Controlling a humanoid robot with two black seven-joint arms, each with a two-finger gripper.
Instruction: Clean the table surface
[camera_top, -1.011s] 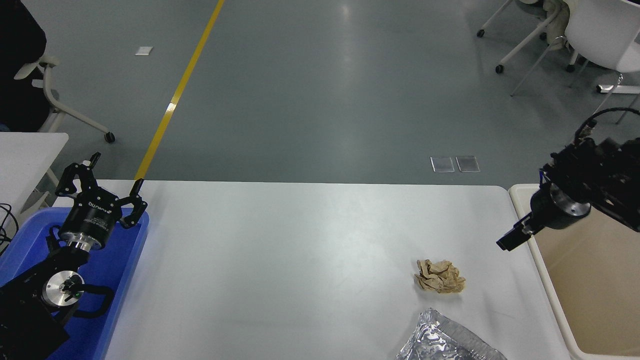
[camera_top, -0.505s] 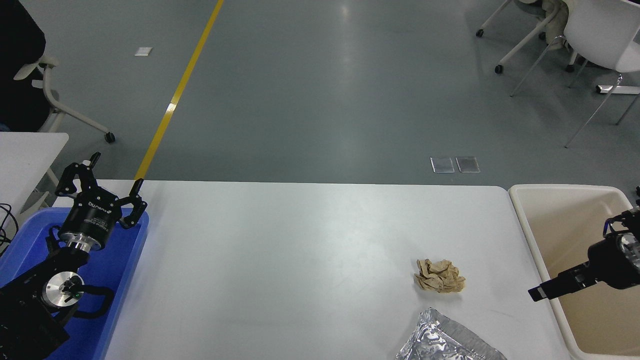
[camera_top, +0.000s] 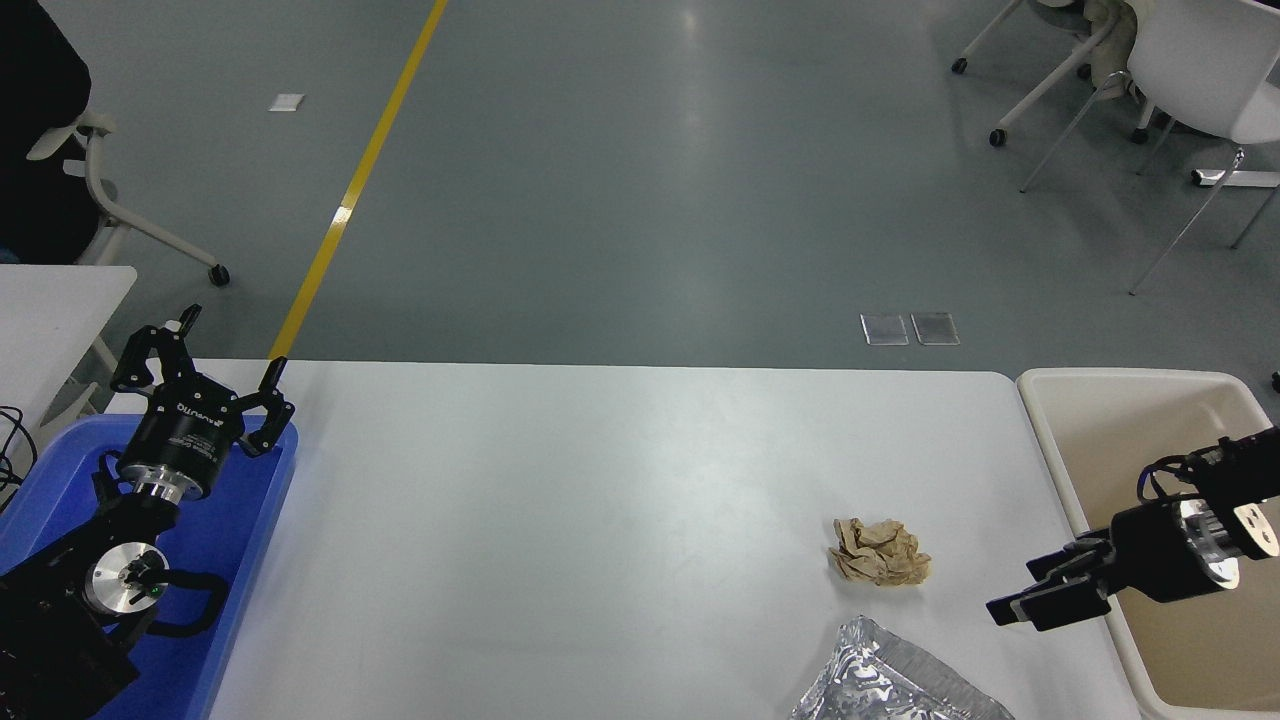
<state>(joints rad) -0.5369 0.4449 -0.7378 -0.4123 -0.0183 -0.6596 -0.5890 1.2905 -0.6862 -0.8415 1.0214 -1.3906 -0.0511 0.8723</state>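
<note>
- Tray (camera_top: 215, 560), blue, sits at the table's left end, with the left arm parked over it.
- The left gripper (camera_top: 205, 345) points away from the camera, its fingers spread wide apart and nothing between them.
- The table surface (camera_top: 560, 520), white and matte, fills the middle of the view from the blue tray across to the bin on the right.
- A crumpled brown paper ball (camera_top: 878, 552) lies on the table surface toward its right side.
- A wrinkled silver foil piece (camera_top: 885, 685) lies just nearer the camera than the paper ball, cut off by the bottom edge of the view.
- The right gripper (camera_top: 1045, 598) reaches in from the right edge, pointing left, its tips above the table's right edge, to the right of the paper ball and apart from it.
- Its fingers stand slightly parted and hold nothing.
- A beige bin (camera_top: 1050, 420) stands against the table's right end, and the right arm crosses over it.
</note>
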